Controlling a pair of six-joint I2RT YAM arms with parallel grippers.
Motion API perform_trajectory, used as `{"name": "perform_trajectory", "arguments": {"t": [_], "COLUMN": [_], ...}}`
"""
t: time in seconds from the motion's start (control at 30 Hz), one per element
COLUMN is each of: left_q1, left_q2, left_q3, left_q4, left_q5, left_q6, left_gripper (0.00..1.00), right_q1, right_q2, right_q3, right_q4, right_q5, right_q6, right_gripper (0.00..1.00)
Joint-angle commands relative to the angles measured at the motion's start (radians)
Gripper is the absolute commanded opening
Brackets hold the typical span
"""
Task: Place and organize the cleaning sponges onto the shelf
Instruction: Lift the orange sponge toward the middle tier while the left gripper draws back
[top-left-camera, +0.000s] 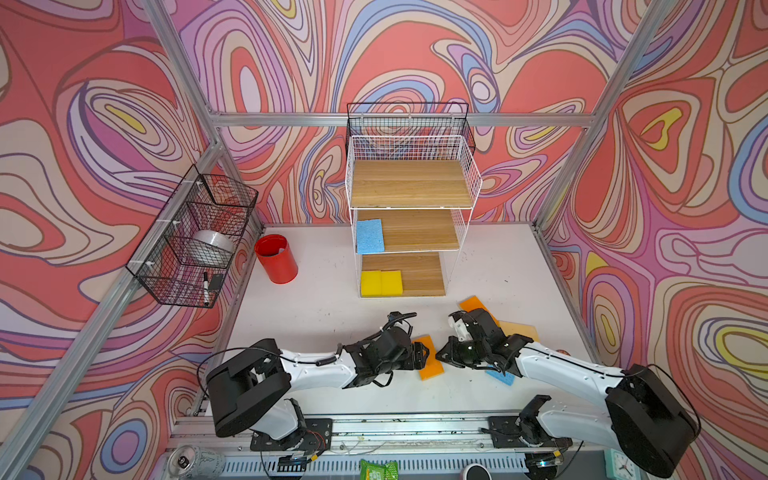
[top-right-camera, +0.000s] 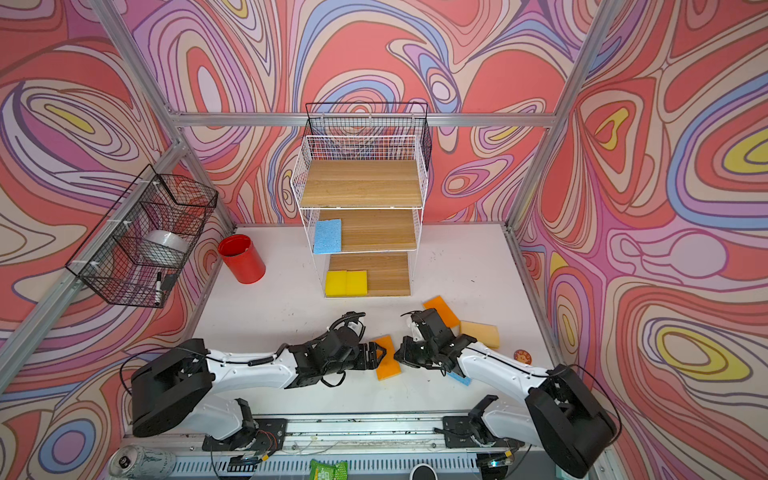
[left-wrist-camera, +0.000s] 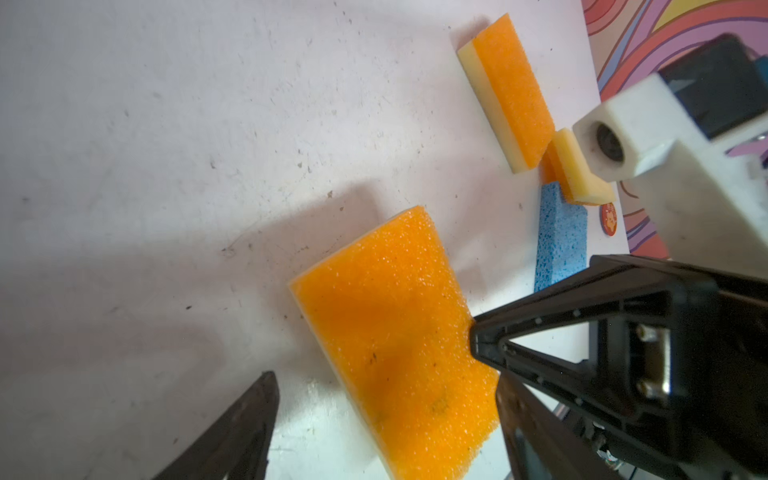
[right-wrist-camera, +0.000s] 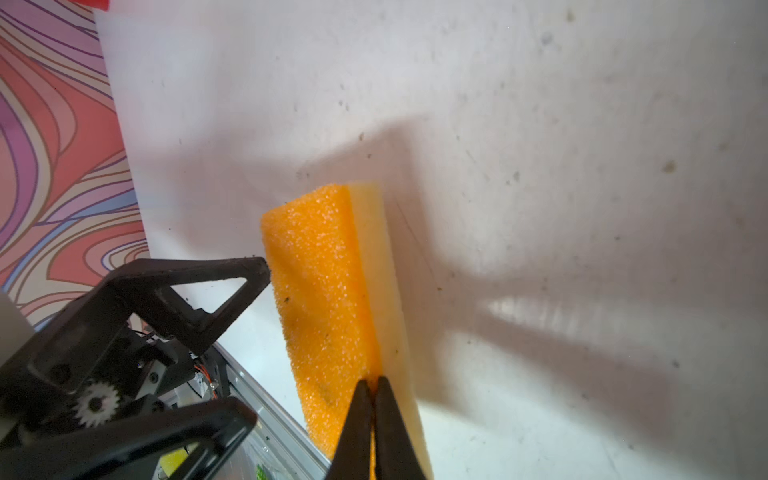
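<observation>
An orange sponge (top-left-camera: 430, 360) (left-wrist-camera: 386, 316) hangs just above the table between the two arms. My right gripper (right-wrist-camera: 374, 380) (top-left-camera: 440, 358) is shut on its edge, squeezing it thin. My left gripper (left-wrist-camera: 384, 376) (top-left-camera: 424, 355) is open, its fingers on either side of the sponge and apart from it. Another orange sponge (top-left-camera: 473, 304), one with its pale side up (top-left-camera: 519, 330) and a blue one (top-left-camera: 500, 376) lie by the right arm. The shelf (top-left-camera: 411, 183) holds a blue sponge (top-left-camera: 370, 236) on its middle board and two yellow sponges (top-left-camera: 371, 283) (top-left-camera: 392, 282) on its bottom board.
A red cup (top-left-camera: 276, 259) stands left of the shelf. A black wire basket (top-left-camera: 195, 241) with a tape roll and a marker hangs on the left frame, and another black basket (top-left-camera: 409, 120) hangs behind the shelf. A small round sticker (top-right-camera: 523, 356) lies at the table's right edge.
</observation>
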Motion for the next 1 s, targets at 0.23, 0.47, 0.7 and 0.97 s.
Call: {"name": "perform_trajectory", "arguments": {"t": [0.23,0.47,0.7,0.97], "left_q1": [0.051,0.106,0.122,0.131], "left_q2": [-0.391,-0.64,-0.731,-0.738], "left_q3": [-0.143,-0.162,-0.134,-0.103], "left_q4": [-0.309,-0.527,-0.617,-0.648], "left_q5": [-0.146,-0.171,-0.172,-0.171], "left_q6": [0.032,0.049,0.064,0.086], "left_gripper": [0.86,0.88,0.88,0.89], "right_q1": [-0.002,-0.001,-0.002,-0.001], "right_q2": [-0.135,-0.139,-0.054,0.065], "right_q3": [0.253,0.458,0.718,0.974], "right_q4": [-0.255,-0.341,-0.438,-0.436], "right_q5": [0.045,0.052,0.081,0.049], "right_q6": [-0.072,-0.102,-0.179,-0.19], "right_gripper": [0.0,0.0,0.0,0.0]}}
